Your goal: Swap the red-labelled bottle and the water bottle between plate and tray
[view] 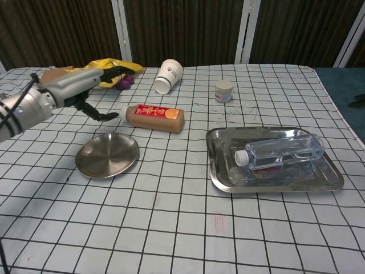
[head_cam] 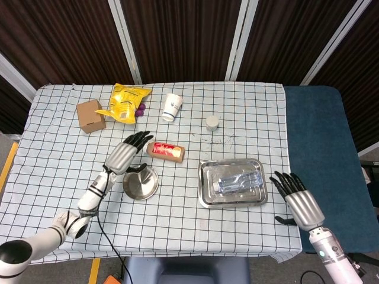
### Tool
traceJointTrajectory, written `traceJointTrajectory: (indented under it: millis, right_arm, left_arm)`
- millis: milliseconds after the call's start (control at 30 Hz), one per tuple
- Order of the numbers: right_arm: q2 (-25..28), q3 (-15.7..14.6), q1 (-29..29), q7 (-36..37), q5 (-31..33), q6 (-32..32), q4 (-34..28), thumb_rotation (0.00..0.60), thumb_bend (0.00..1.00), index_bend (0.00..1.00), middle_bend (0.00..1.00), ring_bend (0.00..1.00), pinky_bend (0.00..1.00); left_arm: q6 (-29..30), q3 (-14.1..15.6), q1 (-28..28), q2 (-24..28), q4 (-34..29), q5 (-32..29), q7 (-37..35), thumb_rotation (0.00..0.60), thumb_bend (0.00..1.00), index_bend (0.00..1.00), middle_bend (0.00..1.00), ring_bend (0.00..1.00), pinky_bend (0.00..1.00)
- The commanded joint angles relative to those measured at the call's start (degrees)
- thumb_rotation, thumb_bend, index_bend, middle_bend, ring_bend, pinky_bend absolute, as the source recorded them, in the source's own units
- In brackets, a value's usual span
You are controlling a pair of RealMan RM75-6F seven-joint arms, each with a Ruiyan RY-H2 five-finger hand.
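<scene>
The red-labelled bottle [head_cam: 166, 151] [view: 154, 118] lies on its side on the checked cloth, between the round metal plate [head_cam: 141, 182] [view: 107, 154] and the tray. My left hand [head_cam: 125, 155] [view: 80, 91] hovers just left of the bottle with fingers spread, holding nothing. The clear water bottle [head_cam: 240, 181] [view: 279, 151] lies in the metal tray [head_cam: 205, 198] [view: 219, 178]. My right hand [head_cam: 298, 201] is over the table's right edge, fingers spread, empty.
At the back stand a cardboard box [head_cam: 90, 116], a yellow snack bag [head_cam: 126, 102] [view: 108, 67] with a purple thing beside it, a tipped paper cup [head_cam: 172, 106] [view: 168, 75] and a small white jar [head_cam: 212, 122] [view: 223, 90].
</scene>
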Motion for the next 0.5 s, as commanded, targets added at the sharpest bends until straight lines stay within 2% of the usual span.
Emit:
traceJointTrajectory:
  millis: [33,133,233,367,500]
  right_arm:
    - [-3.3,4.1,5.5,-5.9,2.1,-5.7,-1.8,0.600,0.04,0.00,0.00,0.00,0.00]
    - [-5.4,6.8,10.4,-10.4,6.3,-12.5,-1.6,0.600,0.04,0.08,0.03,0.00,0.00]
    - [-9.4,8.6,14.3,-17.5,9.3,-16.1,2.0,0.600,0.04,0.15,0.10,0.00,0.01]
    - [-13.7,10.1,17.6,-20.2,13.0,-19.2,5.8,0.600,0.09,0.27,0.19,0.01,0.09]
    - [-16.7,10.2,20.4,-24.6,16.7,-22.0,10.0,0.600,0.15,0.37,0.26,0.09,0.15]
  left_arm:
    - [10.2,5.2,11.0,10.5,-13.1,0.9,12.3,0.600,0.34,0.00,0.00,0.00,0.12]
    - [13.5,7.2,15.7,13.4,-16.1,0.4,13.9,0.600,0.35,0.00,0.00,0.00,0.12]
    - [17.5,8.2,20.3,13.6,-15.0,-0.2,13.5,0.600,0.35,0.00,0.00,0.00,0.11]
    - [21.1,8.3,23.9,13.5,-13.3,-0.6,14.1,0.600,0.35,0.00,0.00,0.00,0.11]
    - [24.4,7.5,26.2,14.0,-12.7,-0.2,12.1,0.600,0.35,0.00,0.00,0.00,0.11]
